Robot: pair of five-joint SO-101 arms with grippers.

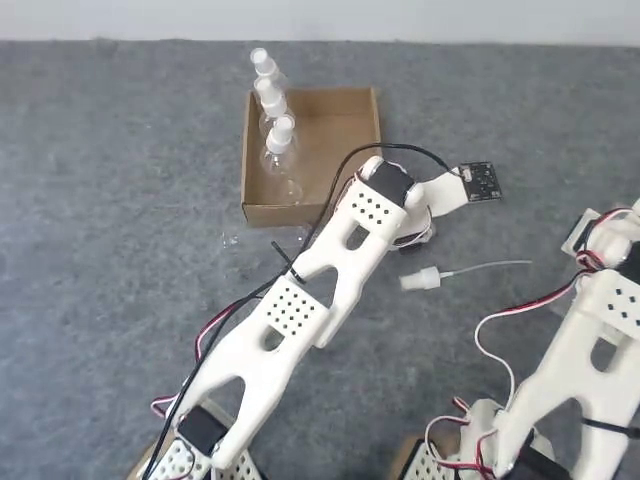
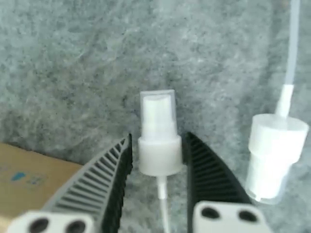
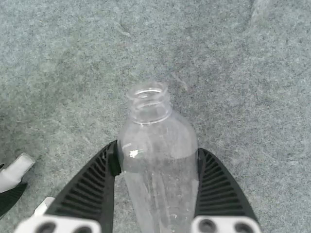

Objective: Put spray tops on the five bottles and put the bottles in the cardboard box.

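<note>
Three capped clear bottles [image 1: 281, 150] in my brown cardboard box [image 1: 374, 112]; left gripper [image 2: 156, 145] is closing on a white spray top [image 2: 157, 127], right gripper [image 3: 158, 158] holds an uncapped bottle [image 3: 153, 136].

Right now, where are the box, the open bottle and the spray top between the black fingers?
box [image 1: 275, 213]: high view, front wall.
bottle [image 3: 156, 150]: right wrist view, clear body.
spray top [image 2: 160, 148]: left wrist view, white collar.
</note>
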